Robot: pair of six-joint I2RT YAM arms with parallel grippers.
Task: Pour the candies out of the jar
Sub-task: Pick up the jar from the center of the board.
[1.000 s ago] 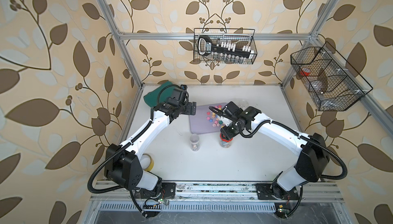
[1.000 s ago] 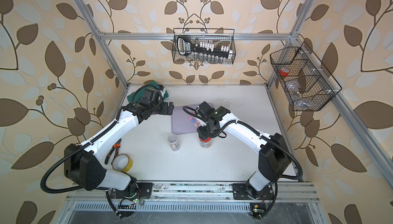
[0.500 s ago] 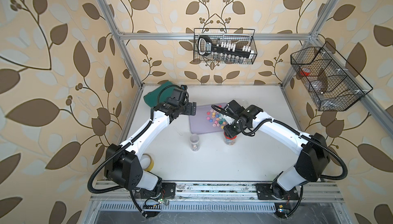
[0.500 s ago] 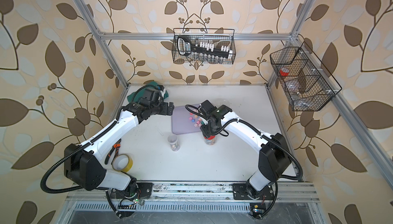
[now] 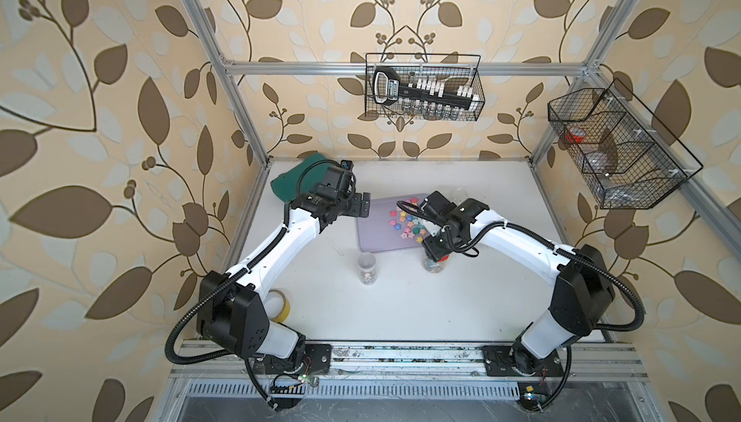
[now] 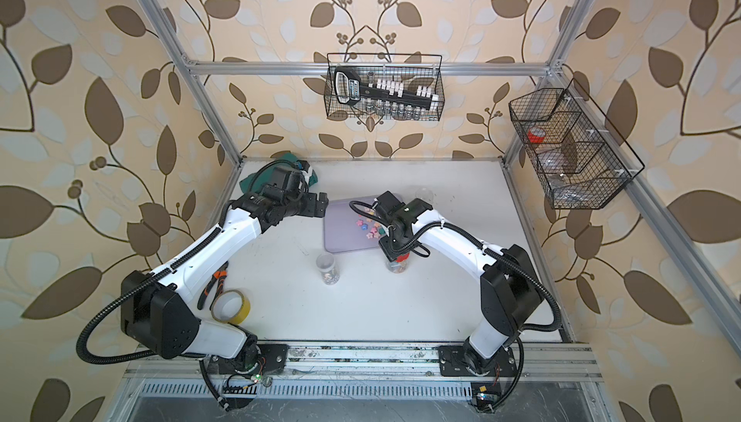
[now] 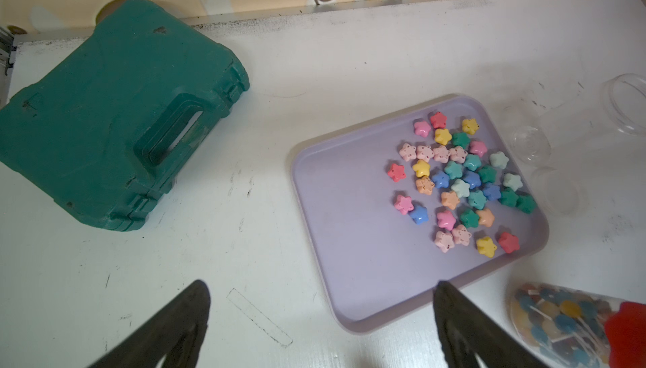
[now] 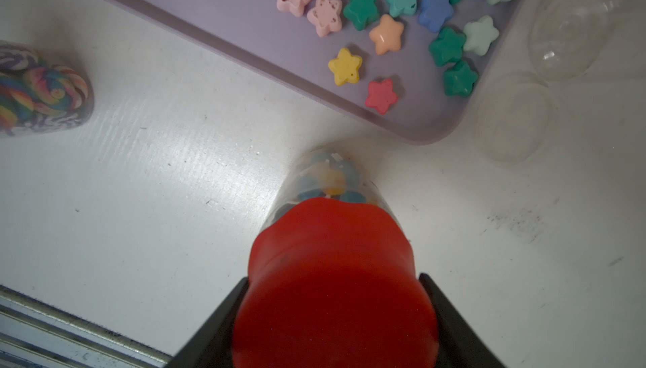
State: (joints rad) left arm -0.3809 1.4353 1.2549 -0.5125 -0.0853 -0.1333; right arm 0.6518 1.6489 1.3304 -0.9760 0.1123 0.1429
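A clear jar (image 5: 434,265) of ball lollipop candies (image 8: 330,179) stands upright on the table, just off the near right corner of the lilac tray (image 5: 371,235). My right gripper (image 8: 335,279) comes down from above, shut on the jar's red lid (image 8: 335,300), with a finger pressed to each side. Star-shaped pastel candies (image 7: 465,181) lie loose in the tray's right half. My left gripper (image 7: 320,289) hangs open and empty over the tray's near left corner (image 7: 349,324). A second, lidless jar (image 5: 367,268) of swirl lollipops (image 8: 38,93) stands to the left.
An empty clear jar (image 7: 625,107) and clear lids (image 8: 514,118) lie beside the tray's right edge. A green case (image 7: 115,114) sits at the back left. A tape roll (image 6: 231,305) and pliers (image 6: 212,283) lie front left. Wire baskets (image 5: 423,91) hang on the walls.
My right gripper and the red-lidded jar have shifted slightly to the right along the tray's near edge. The left arm has stayed still.
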